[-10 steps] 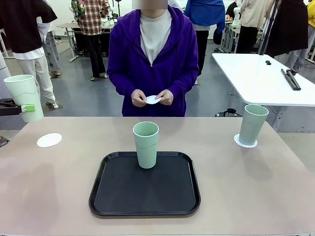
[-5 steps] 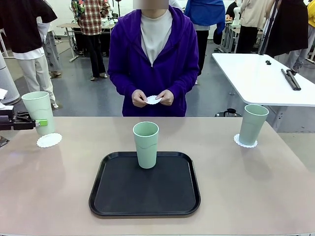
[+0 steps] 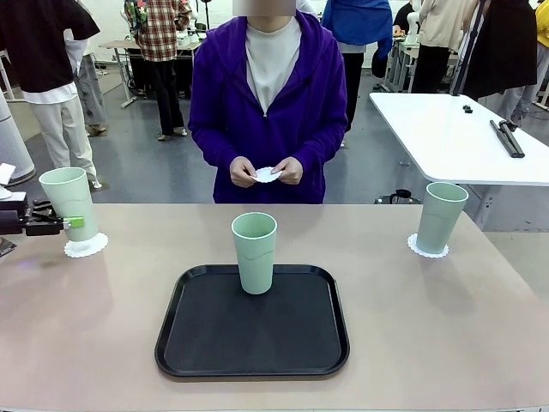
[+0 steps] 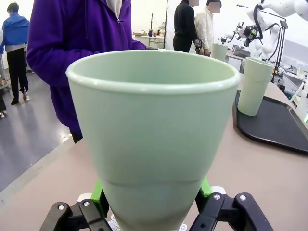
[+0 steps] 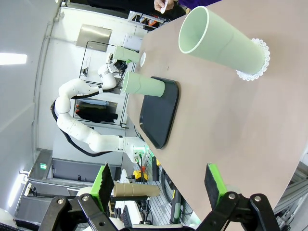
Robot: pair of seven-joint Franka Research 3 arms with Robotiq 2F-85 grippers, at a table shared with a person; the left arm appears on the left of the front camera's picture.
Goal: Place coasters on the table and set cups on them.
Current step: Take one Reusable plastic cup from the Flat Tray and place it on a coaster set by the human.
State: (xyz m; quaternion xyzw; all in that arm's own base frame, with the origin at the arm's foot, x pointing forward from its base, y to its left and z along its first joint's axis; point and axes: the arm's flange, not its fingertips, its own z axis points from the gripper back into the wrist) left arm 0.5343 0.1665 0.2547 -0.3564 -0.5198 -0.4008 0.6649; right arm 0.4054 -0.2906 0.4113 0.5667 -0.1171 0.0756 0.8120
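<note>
One cup [image 3: 69, 199] between left fingers [image 3: 76, 222]; base at coaster [image 3: 93, 249]

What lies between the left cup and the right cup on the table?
In the front view, the black tray lies there, with the third cup standing near its far edge.

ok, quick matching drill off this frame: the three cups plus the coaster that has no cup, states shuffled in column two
Column 1
1. left pale mint-green plastic tumbler
2. middle tumbler
3. right tumbler
4. round white scalloped paper doily with no cup

Column 2
a. between the person's hands
b. standing on the black rounded-corner tray
c. standing on the right doily, free of any gripper
d. at the left doily, with the left gripper jaws shut on it

Pairs: 1-d, 2-b, 3-c, 4-a
</note>
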